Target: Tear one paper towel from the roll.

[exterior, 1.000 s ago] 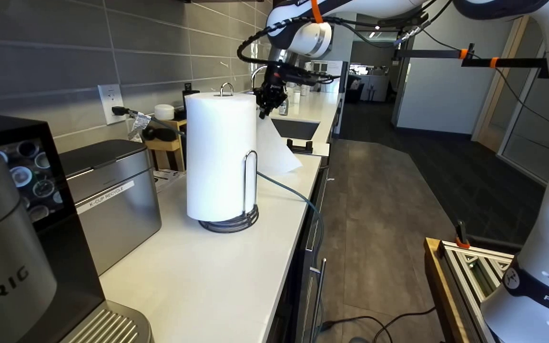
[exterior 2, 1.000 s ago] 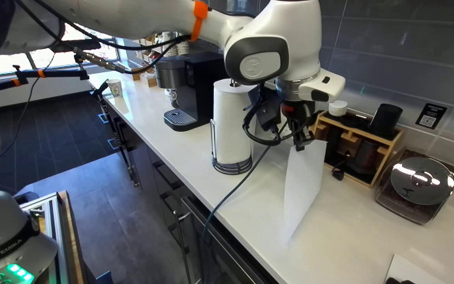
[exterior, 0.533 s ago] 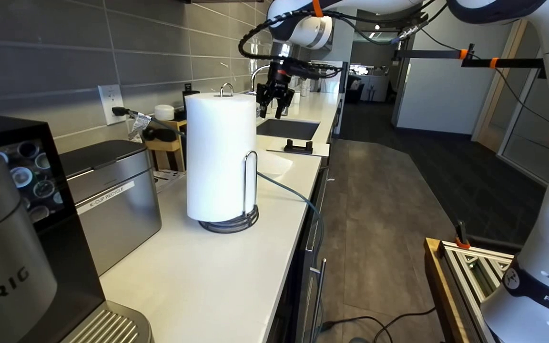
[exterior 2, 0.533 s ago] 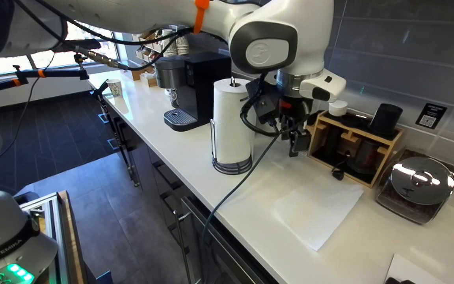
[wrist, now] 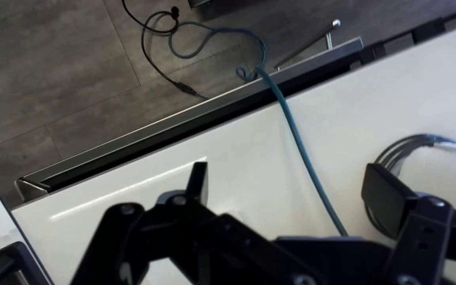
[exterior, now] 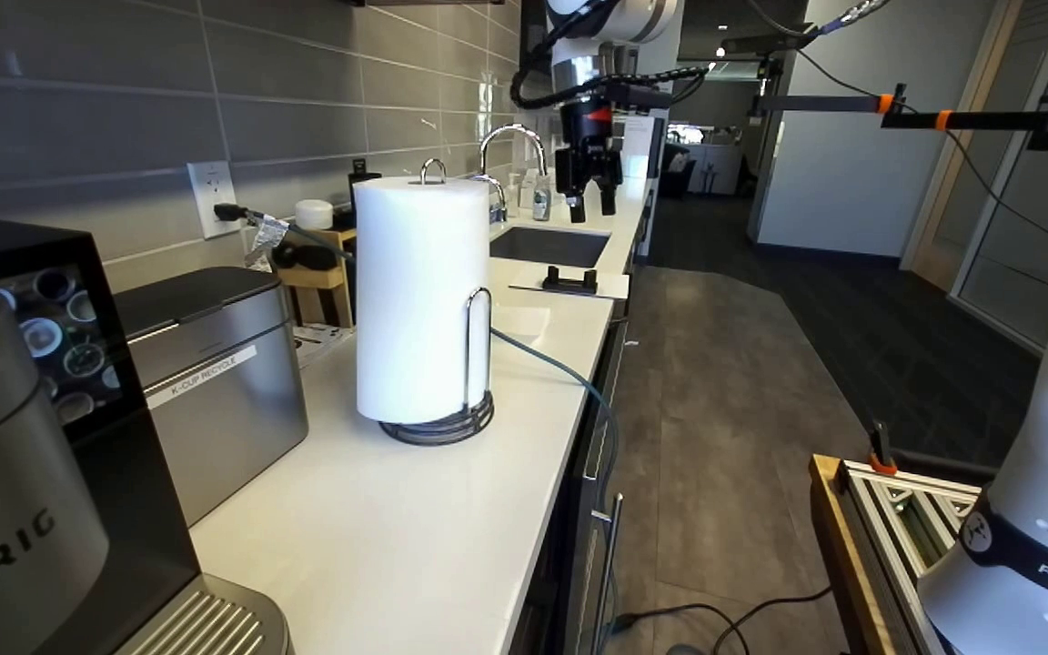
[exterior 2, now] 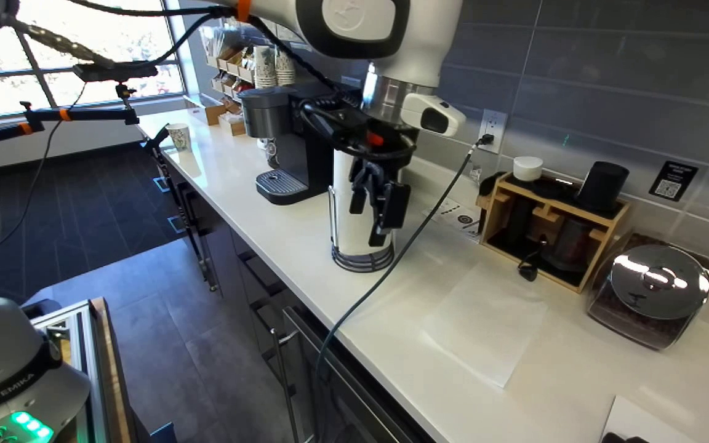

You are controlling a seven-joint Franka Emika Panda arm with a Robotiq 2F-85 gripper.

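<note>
The roll point(exterior: 424, 300) stands upright on its wire holder with a round dark base. In an exterior view my arm and gripper cover part of the roll point(exterior 2: 344, 215), and a piece of the roll point(wrist: 441, 174) shows at the right of the wrist view. Detached from it, one paper towel point(exterior 2: 484, 326) lies flat on the counter; mostly behind the roll, a bit of the paper towel point(exterior: 524, 321) also shows. My gripper point(exterior: 592, 209) hangs above the counter, clear of the sheet. Its fingers point(wrist: 386, 198) are spread wide in the wrist view, with nothing held between them.
A blue-green cable point(exterior 2: 385, 277) crosses the counter and drops over its front edge. Around the roll stand a coffee machine point(exterior 2: 324, 123), a grey bin point(exterior: 224, 391), a wooden organizer point(exterior 2: 551, 227) and a lidded jar point(exterior 2: 656, 289). Farther along is a sink point(exterior: 551, 246).
A second ago my gripper pinched the hanging sheet. It has let go, the sheet has dropped flat, and the arm has swung away from the wall toward the counter's front side.
</note>
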